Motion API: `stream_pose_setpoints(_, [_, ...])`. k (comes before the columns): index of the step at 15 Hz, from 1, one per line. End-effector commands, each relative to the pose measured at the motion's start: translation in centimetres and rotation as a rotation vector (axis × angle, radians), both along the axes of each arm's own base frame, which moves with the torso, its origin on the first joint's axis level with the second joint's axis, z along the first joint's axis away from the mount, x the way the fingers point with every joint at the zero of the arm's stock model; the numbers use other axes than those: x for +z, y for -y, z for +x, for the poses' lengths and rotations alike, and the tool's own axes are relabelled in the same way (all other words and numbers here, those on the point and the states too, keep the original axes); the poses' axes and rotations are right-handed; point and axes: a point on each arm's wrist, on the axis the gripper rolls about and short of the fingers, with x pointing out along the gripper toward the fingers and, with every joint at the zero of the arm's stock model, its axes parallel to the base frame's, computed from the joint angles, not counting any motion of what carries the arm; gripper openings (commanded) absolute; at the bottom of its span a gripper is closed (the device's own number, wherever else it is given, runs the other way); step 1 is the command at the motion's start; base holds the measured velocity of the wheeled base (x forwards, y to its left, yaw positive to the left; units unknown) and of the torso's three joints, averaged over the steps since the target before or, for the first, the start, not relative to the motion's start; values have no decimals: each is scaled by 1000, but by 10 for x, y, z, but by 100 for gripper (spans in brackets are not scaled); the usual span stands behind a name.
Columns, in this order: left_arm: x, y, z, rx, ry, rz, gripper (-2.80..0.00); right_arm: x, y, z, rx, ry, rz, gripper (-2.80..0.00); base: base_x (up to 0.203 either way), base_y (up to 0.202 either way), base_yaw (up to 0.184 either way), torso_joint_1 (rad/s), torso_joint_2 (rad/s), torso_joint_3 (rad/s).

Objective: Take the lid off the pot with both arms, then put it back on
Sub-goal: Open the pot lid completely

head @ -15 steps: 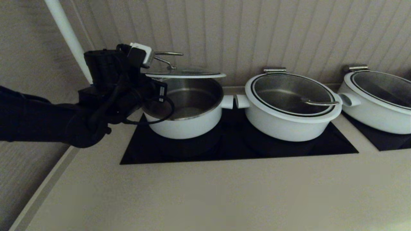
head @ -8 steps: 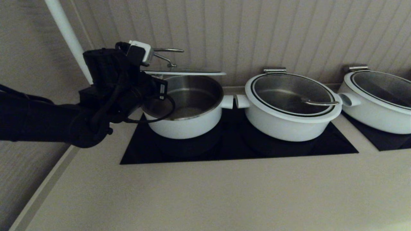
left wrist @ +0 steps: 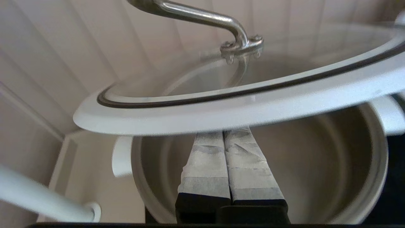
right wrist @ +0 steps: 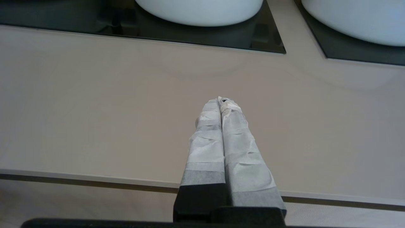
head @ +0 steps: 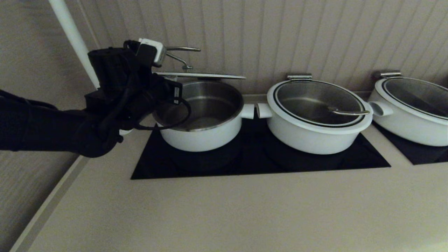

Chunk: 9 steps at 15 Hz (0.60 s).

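Note:
The lid (head: 201, 75), clear glass with a white rim and a steel loop handle (head: 180, 52), hangs tilted, front edge up, a little above the open white pot (head: 203, 119) at the left of the black cooktop. My left gripper (head: 169, 79) is at the lid's left edge. In the left wrist view its taped fingers (left wrist: 205, 158) are pressed together and pass under the lid's white rim (left wrist: 221, 114), which hides their tips; the pot's steel inside (left wrist: 316, 164) lies below. My right gripper (right wrist: 221, 100) is shut and empty over the bare counter, out of the head view.
Two wider lidded white pots stand to the right, one (head: 316, 115) beside the open pot with their handles close, one (head: 413, 108) at the far right. A ribbed wall is right behind them. A white pole (head: 73, 38) rises at the back left. The beige counter (head: 227, 213) spreads in front.
My left arm has raised the lid a little higher above the pot, and the lid now tilts more steeply. The pots have not moved.

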Motion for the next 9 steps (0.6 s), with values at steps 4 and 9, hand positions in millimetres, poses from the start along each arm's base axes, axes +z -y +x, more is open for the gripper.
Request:
stream_pose_setpoints(4, [12,1,2,1,45,-14,-280,0,0,0,-1,5,-2,-280,0,0,0,0,0,0])
stream_pose_setpoints(9, [17,3,6,-1,64,-20,-280,0,0,0,1,5,-2,-280,0,0,0,0,0,0])
